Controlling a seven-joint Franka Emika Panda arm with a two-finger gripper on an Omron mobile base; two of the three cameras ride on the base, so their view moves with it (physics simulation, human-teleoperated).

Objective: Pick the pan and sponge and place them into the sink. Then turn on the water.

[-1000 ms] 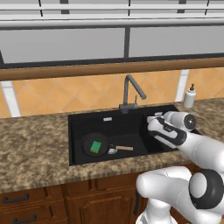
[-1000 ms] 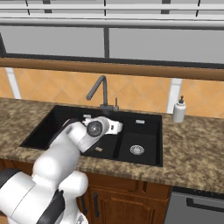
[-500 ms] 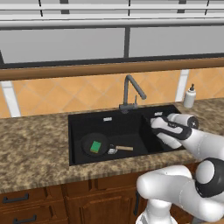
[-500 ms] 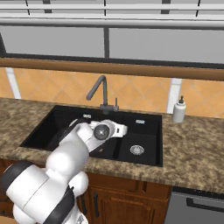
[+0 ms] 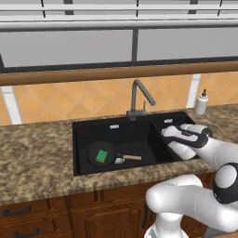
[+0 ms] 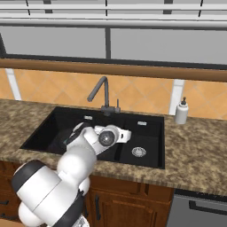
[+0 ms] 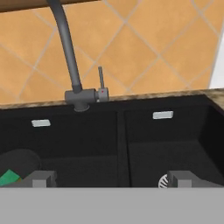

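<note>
Over the sink [image 5: 83, 139], above the ridge that parts its two basins, my arm has swung rightward across the last second: earlier my hand hung nearer the wide basin, and now it sits over the narrower one, close to the front edge. That black double sink carries everything the task has asked me to move so far. Lying in the wide basin's front left part is the pan [image 5: 93, 157], its thin wooden handle pointing toward the dividing ridge, and the sponge [image 5: 102, 155] rests green side up inside the pan. Neither has shifted while I moved, so I judge the placing done.

What remains is the water. No stream falls from the gooseneck faucet [image 7: 65, 48], which stands at the sink's back edge just above the ridge. Its small lever [image 7: 101, 83] rises upright beside the base, straight ahead of my hand.

My claw [image 7: 111, 178] is spread wide and grasping nothing. I reckon the next move is forward to that lever.
</note>
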